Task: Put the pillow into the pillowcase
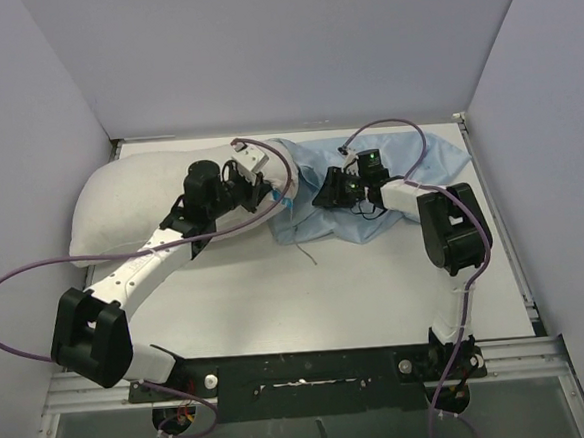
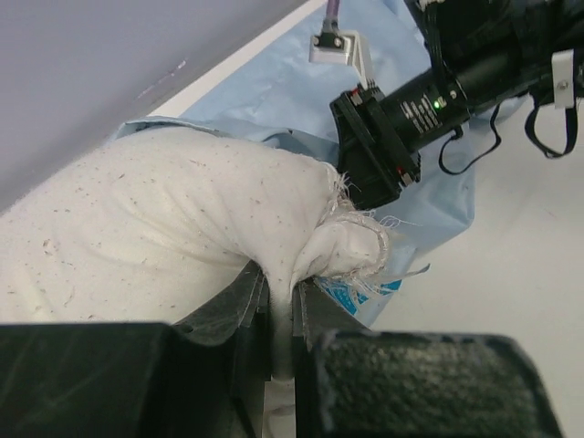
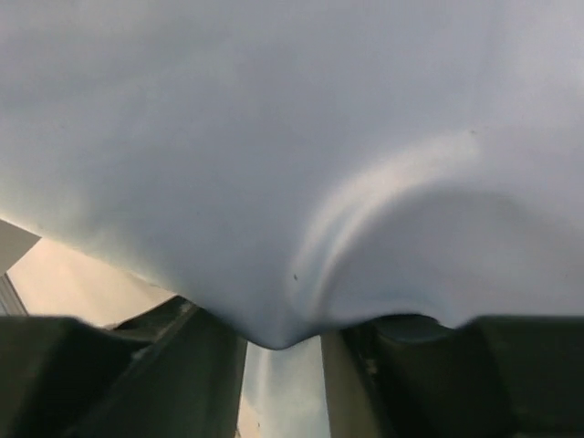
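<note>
**Pillow corner at the case edge; insertion hardly started**

Nearest, the left gripper (image 2: 283, 339) is clamped on a frayed corner of the pillow (image 2: 164, 210), with cloth bunched between the jaws. The pillow lies on the left half of the table (image 1: 377, 283), toward the far side, and nearly all of it is bare. The held corner points right and meets the left edge of the case (image 1: 414, 165), which lies crumpled on the right half.

The right gripper (image 1: 323, 193) sits at that same case edge, just beside the held corner. Its wrist view is filled with pale blue cloth draped over it, and a fold sags into the gap. The jaws stand partly apart. I cannot tell whether they pinch the cloth or only sit under it.

Progress, my reading: early. The corner is presented, but the pillow's body is all outside. Left to do: open the mouth, feed the pillow in, and draw the case over it.

Unclear:
- Where the mouth is.
- Whether the corner is inside it or lying on top.
- A printed tag (image 2: 365, 294) under the corner is unreadable.
</note>
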`<state>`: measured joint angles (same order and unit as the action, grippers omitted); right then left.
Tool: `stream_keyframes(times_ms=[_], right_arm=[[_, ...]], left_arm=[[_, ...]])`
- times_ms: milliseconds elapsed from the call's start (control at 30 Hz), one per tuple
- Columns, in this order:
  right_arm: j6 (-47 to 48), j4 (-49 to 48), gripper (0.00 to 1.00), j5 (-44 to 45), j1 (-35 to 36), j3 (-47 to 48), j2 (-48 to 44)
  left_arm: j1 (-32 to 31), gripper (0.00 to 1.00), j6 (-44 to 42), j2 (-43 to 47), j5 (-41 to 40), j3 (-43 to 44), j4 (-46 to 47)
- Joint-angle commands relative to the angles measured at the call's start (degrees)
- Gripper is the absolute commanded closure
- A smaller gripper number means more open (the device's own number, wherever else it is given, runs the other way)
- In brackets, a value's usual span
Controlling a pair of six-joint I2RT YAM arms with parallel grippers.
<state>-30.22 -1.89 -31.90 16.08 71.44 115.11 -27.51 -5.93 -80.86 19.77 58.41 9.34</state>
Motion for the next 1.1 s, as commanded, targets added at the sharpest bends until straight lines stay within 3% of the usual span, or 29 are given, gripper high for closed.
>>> stream_keyframes(times_ms=[0, 267, 467, 667, 833, 1067], right_arm=[[-1.93, -4.68, 0.71, 0.05, 0.72, 2.54, 0.11], [-1.64, -7.62, 1.0, -3.92, 0.34, 0.95, -1.41], [7.12, -0.85, 1.0, -8.07, -0.36, 0.14, -4.93], [13.57, 1.47, 1.0, -10.18, -0.34, -4.47, -8.64], [13.52, 1.76, 1.0, -17.76, -0.35, -3.83, -10.87], [9.51, 2.58, 1.0, -25.78, -0.19, -2.01, -13.46]], left_arm=[[1.6, 1.0, 5.57, 2.22, 0.92, 5.99, 10.34], [2.01, 1.0, 8.49, 1.0, 0.44, 5.84, 13.52], [2.34, 1.0, 11.78, -0.8, -7.68, 5.86, 16.8], [4.48, 1.0, 25.99, -2.9, -12.22, 9.68, 17.76], [5.75, 1.0, 28.62, -3.28, -13.93, 9.36, 17.43], [5.52, 1.0, 30.05, -3.61, -10.23, 1.32, 22.91]])
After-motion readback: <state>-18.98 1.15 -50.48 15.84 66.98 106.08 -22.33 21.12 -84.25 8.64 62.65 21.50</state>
